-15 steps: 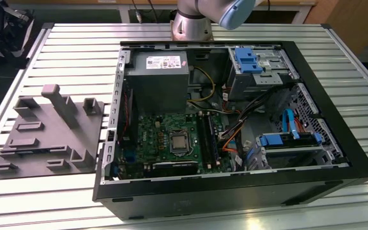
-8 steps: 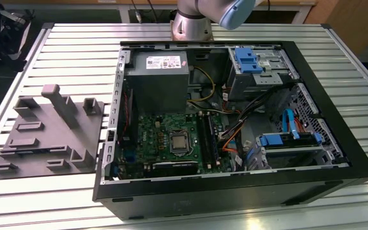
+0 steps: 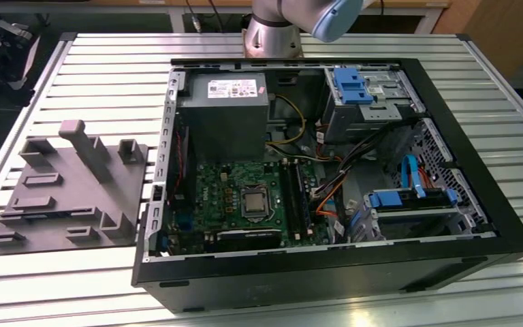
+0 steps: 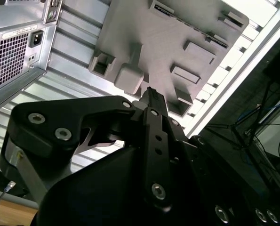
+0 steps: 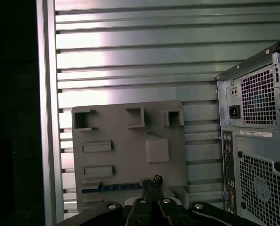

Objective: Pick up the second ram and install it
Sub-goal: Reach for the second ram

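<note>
Blue-green, the second ram (image 5: 112,187) stands on its long edge in a slot of the grey tray (image 5: 125,141) on the desk (image 5: 130,56), likely steadied for grasping. The end effector (image 5: 152,181) hangs above it, fingers closed together, holding nothing.

The tray (image 3: 71,191) is grey, the second ram (image 5: 111,187) blue, the motherboard (image 3: 225,191) green, the case (image 3: 334,279) black, the ribbed table (image 3: 107,75) silver.
</note>
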You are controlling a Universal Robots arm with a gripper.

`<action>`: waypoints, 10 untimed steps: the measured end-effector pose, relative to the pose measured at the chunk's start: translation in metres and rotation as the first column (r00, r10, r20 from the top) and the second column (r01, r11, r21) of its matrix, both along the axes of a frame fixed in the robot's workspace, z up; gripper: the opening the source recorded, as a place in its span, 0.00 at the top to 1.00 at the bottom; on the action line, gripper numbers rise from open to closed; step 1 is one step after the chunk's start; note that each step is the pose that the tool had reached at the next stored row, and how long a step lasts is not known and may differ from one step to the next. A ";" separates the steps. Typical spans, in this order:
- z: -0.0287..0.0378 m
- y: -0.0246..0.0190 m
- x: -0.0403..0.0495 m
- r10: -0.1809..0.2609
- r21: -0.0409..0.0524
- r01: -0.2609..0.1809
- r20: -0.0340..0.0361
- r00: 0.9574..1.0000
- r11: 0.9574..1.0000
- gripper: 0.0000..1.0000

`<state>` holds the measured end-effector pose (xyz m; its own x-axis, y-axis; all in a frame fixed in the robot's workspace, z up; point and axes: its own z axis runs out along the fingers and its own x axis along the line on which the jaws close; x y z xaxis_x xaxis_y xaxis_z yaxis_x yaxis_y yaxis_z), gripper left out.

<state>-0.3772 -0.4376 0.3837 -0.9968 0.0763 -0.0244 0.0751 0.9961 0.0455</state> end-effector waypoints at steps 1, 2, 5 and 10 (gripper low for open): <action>-0.0004 -0.0006 -0.0004 0.000 0.000 0.000 0.000 1.000 1.000 0.89; -0.0008 -0.0012 -0.0007 0.000 0.000 0.000 0.000 1.000 1.000 0.89; -0.0020 -0.0031 -0.0017 0.000 0.000 0.000 0.000 1.000 1.000 0.89; -0.0039 -0.0062 -0.0032 0.000 0.000 0.000 0.000 1.000 1.000 0.89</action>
<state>-0.3804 -0.4438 0.3798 -0.9968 0.0762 -0.0244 0.0751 0.9961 0.0455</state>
